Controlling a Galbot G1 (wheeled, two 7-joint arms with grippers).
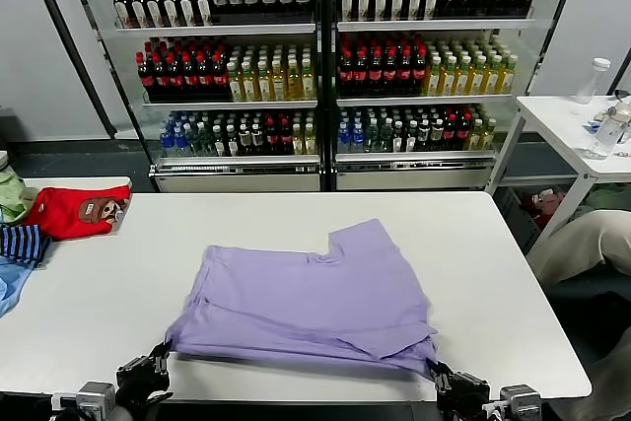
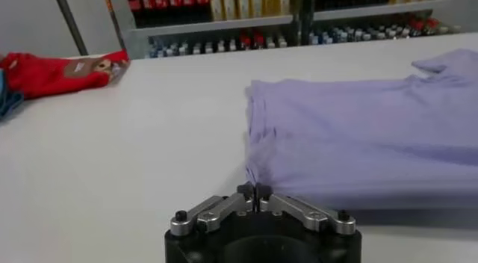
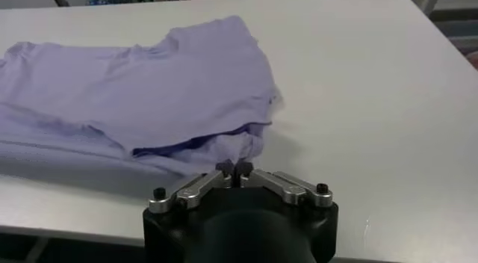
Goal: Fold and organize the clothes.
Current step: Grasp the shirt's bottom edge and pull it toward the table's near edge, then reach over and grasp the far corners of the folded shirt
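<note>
T-shirt (image 1: 315, 298): lavender, folded, plain side up, centre of head view on white table (image 1: 89, 313).

L gripper (image 1: 144, 374): lower left of frame, low at table's near edge, gripping shirt's near-left corner. In L wrist view (image 2: 256, 196) fingertips meet, closed; shirt's corner pinched between them.

R gripper (image 1: 454, 382): lower right, at near-right corner of shirt. R wrist view (image 3: 234, 169): tips slightly apart; whether cloth is pinched, can't tell.

Red garment (image 1: 74, 212), upper left.
</note>
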